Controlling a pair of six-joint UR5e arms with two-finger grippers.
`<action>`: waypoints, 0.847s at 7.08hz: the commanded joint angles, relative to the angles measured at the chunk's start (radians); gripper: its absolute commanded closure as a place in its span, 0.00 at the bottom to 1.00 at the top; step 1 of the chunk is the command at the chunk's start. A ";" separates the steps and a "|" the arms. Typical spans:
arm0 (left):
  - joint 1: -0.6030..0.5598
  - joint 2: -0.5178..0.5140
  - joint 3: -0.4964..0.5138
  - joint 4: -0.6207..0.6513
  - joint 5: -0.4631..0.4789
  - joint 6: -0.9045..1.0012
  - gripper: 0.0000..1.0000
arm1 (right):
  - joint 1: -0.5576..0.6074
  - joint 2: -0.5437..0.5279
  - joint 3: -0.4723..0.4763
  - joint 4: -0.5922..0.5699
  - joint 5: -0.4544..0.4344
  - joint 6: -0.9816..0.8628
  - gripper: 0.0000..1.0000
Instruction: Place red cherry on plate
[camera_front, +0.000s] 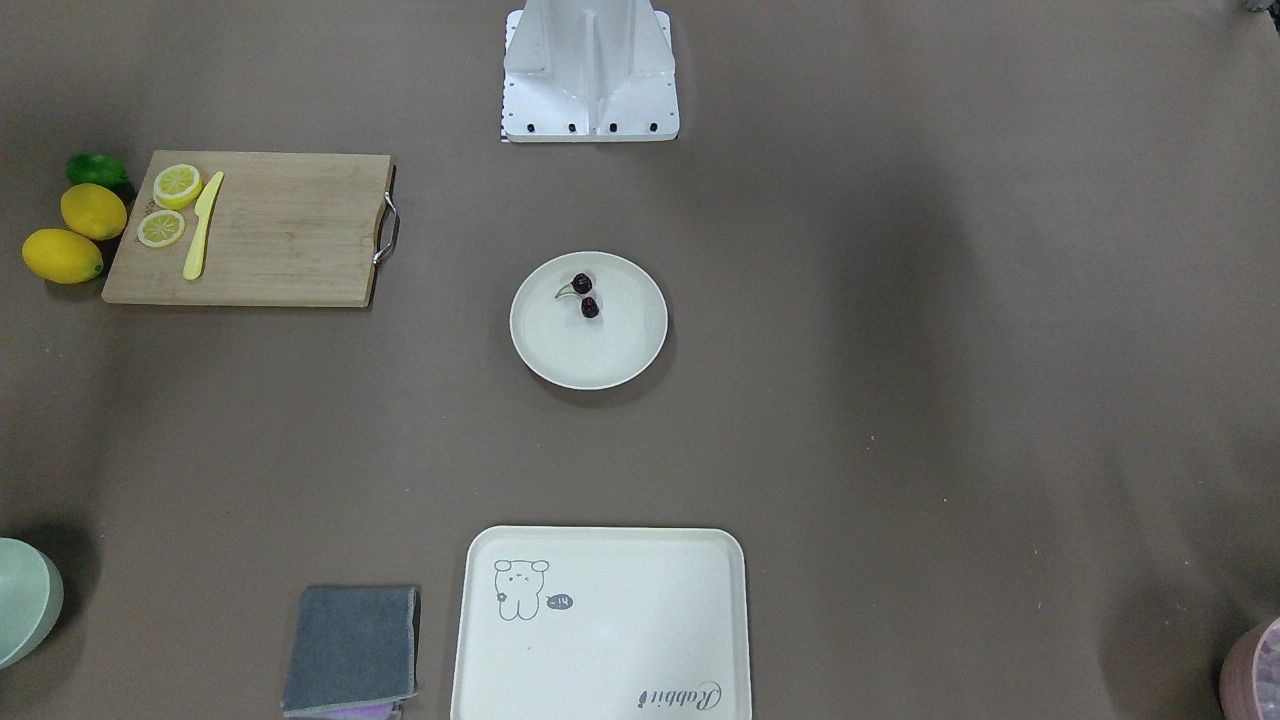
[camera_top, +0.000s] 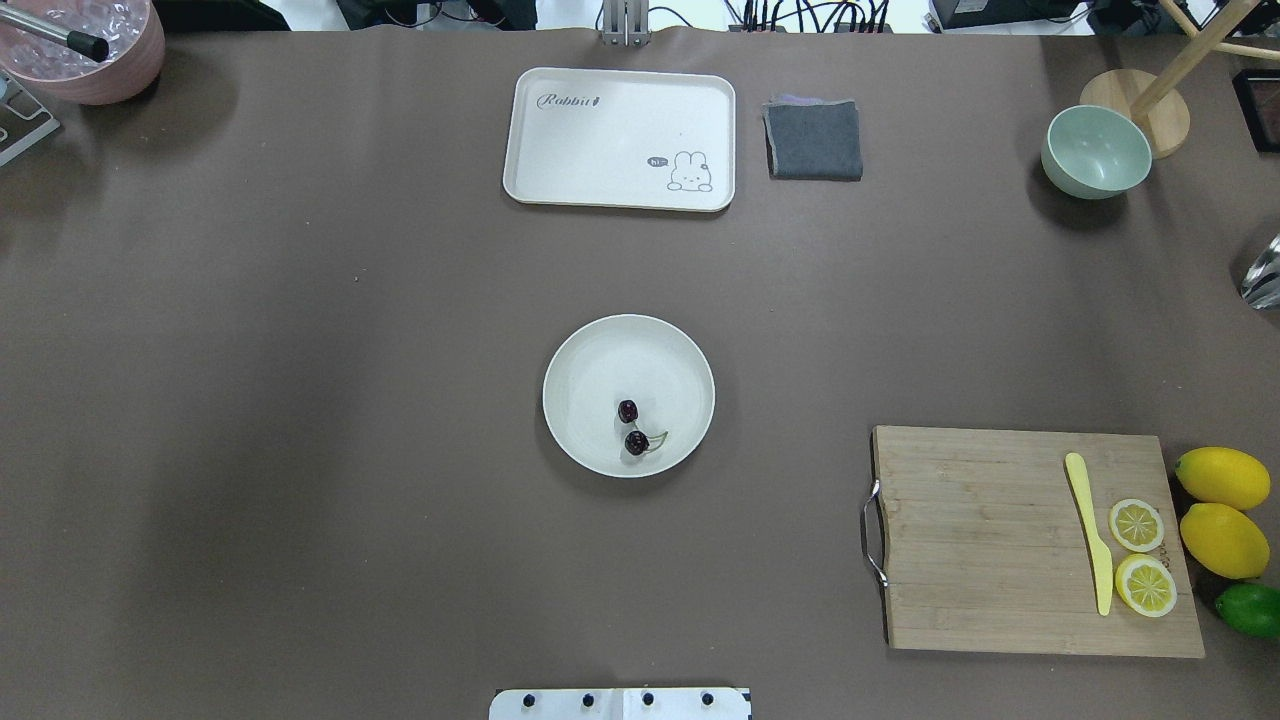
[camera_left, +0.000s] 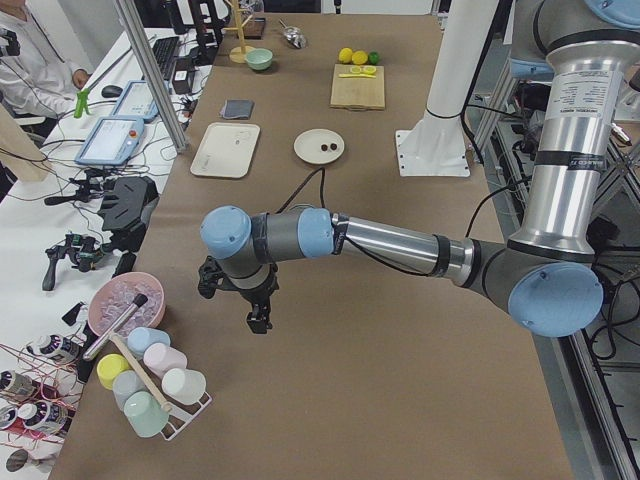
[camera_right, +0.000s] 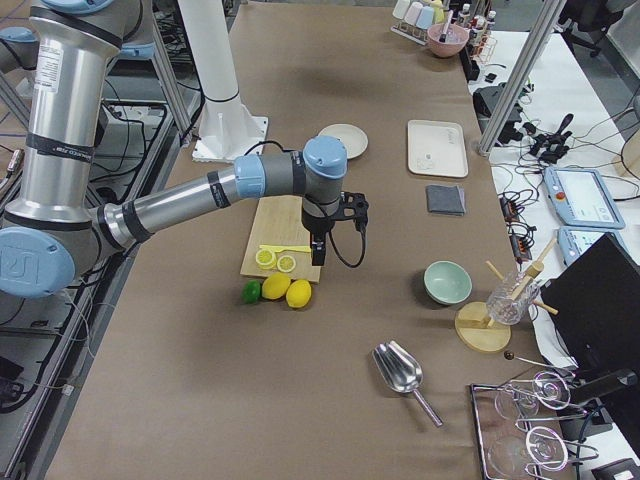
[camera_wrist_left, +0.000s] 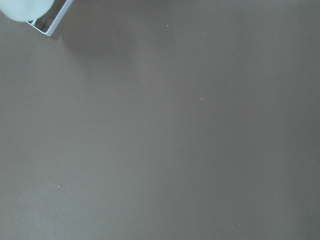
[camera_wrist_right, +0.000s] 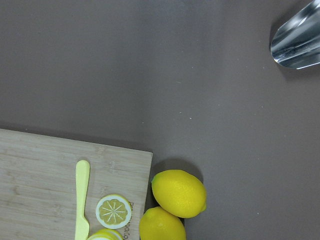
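Observation:
The red cherry (camera_front: 582, 283), a dark pair on thin stems, lies inside the off-white plate (camera_front: 545, 345) at the table's middle. The overhead view shows the cherry (camera_top: 636, 441) in the plate's (camera_top: 600, 355) near half. No gripper touches either. My left gripper (camera_left: 255, 318) hangs over bare table far off at the left end, and it is open. My right gripper (camera_right: 317, 258) hovers by the cutting board's outer end, above the lemons. It is open too.
A bamboo cutting board (camera_top: 1000, 540) carries a yellow knife (camera_top: 1090, 535) and two lemon slices (camera_top: 1137, 525), with two lemons (camera_top: 1222, 478) and a lime (camera_top: 1250, 608) beside it. Farther back stand a cream tray (camera_top: 620, 140), a grey cloth (camera_top: 814, 140), a green bowl (camera_top: 1095, 150) and a pink bowl (camera_top: 90, 50).

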 joint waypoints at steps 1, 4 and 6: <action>-0.008 -0.008 0.010 -0.027 0.005 0.000 0.02 | 0.017 -0.001 -0.026 0.000 0.000 -0.003 0.00; -0.002 -0.060 0.056 -0.046 0.066 0.000 0.03 | 0.040 0.026 -0.075 -0.004 0.001 -0.130 0.00; -0.004 -0.082 0.067 -0.044 0.068 0.000 0.02 | 0.045 0.029 -0.081 -0.003 0.001 -0.130 0.00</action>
